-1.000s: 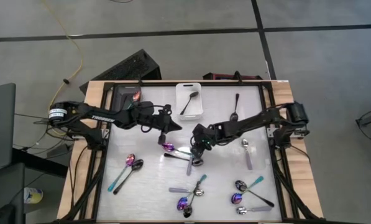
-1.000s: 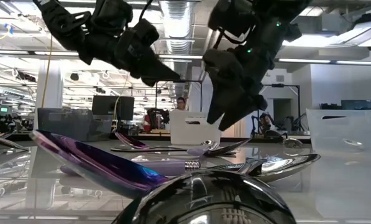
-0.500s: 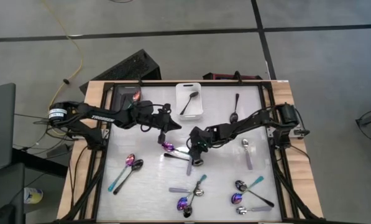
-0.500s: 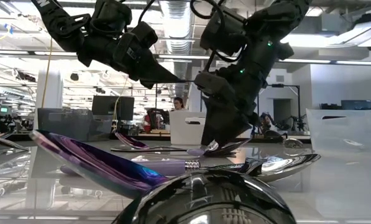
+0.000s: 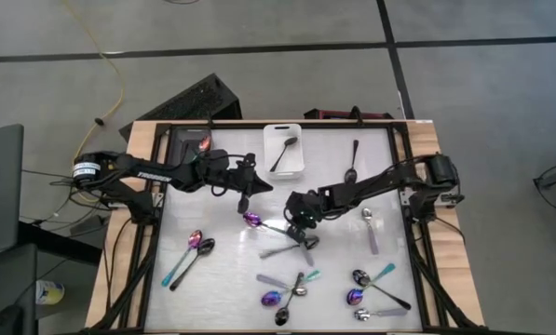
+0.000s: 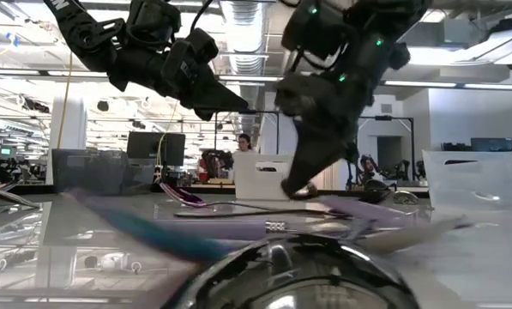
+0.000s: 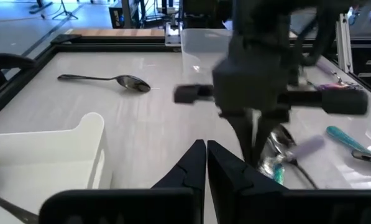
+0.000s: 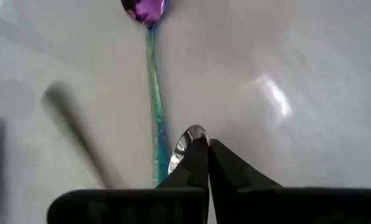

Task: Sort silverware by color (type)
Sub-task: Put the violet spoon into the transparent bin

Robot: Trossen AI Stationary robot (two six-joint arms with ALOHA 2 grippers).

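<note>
Right end effector now pinched closed, spoons scattered, white bin holds black spoon

Overhead, table-level and two close wrist views, all sharing the table

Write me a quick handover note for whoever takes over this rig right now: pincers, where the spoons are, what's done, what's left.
Left pincer: shut, empty, hanging above the table's middle.
Right pincer: shut, low over the central spoons; whether it grips one cannot be told.
Spoons: one black spoon lies in the white bin; another black spoon lies on the table beside it. A purple spoon sits under the left pincer, a reddish one in the dark bin. The rest are scattered in mixed clusters along the near side.
Done: two spoons binned.
Left: nearly everything, all three colours.
</note>
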